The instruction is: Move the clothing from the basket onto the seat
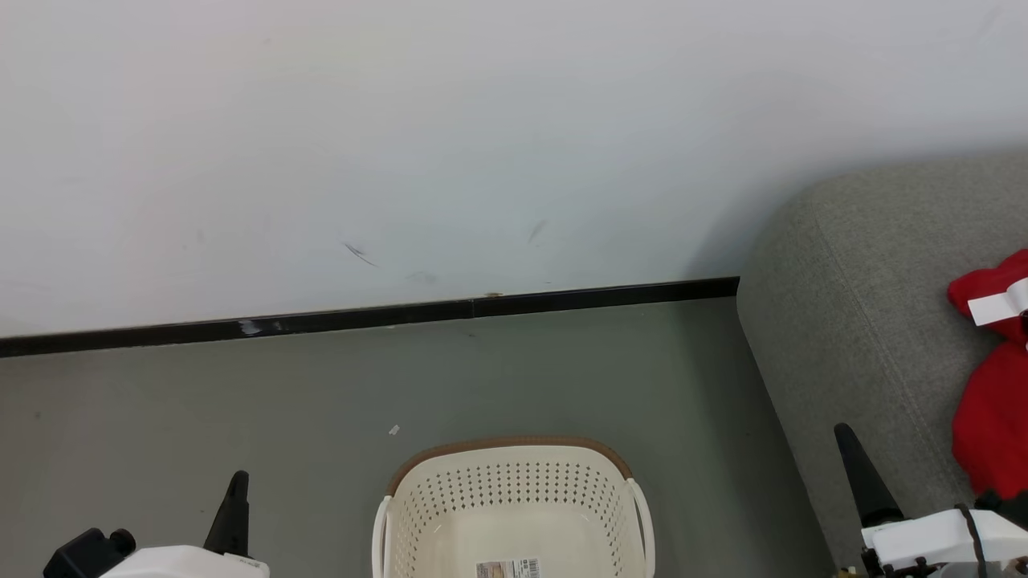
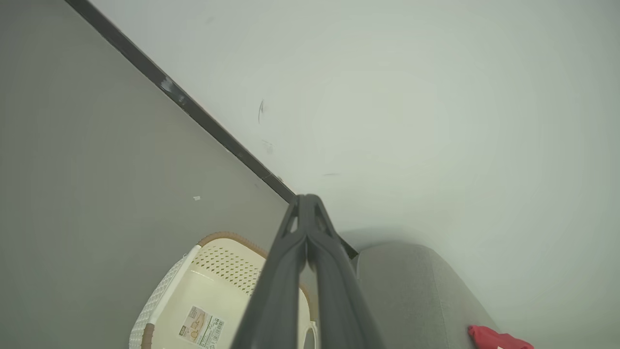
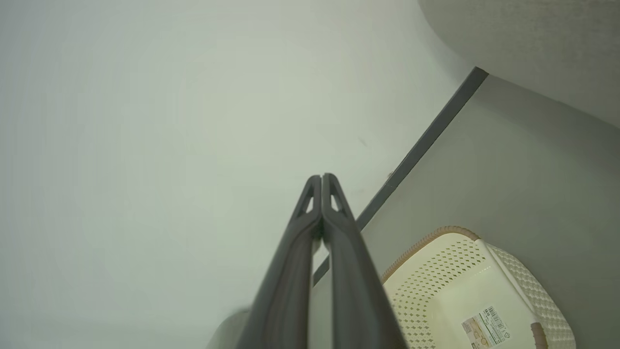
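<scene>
The cream basket [image 1: 514, 482] with a brown rim band stands on the floor at the bottom centre; inside it I see only bare plastic and a paper label [image 1: 507, 568]. Red clothing [image 1: 996, 401] with white trim lies on the grey seat [image 1: 867, 305] at the right edge. My left gripper [image 1: 238, 480] is shut at the lower left, left of the basket, holding nothing. My right gripper [image 1: 845, 437] is shut at the lower right, in front of the seat. Both wrist views show their fingers pressed together: left gripper [image 2: 306, 199], right gripper [image 3: 321, 178]. The basket [image 2: 213, 286] [image 3: 460, 286] sits below both.
A white wall with a black baseboard [image 1: 361, 317] runs behind the basket. Grey floor [image 1: 241, 401] spreads to the left and behind it. A small white scrap [image 1: 393, 430] lies on the floor.
</scene>
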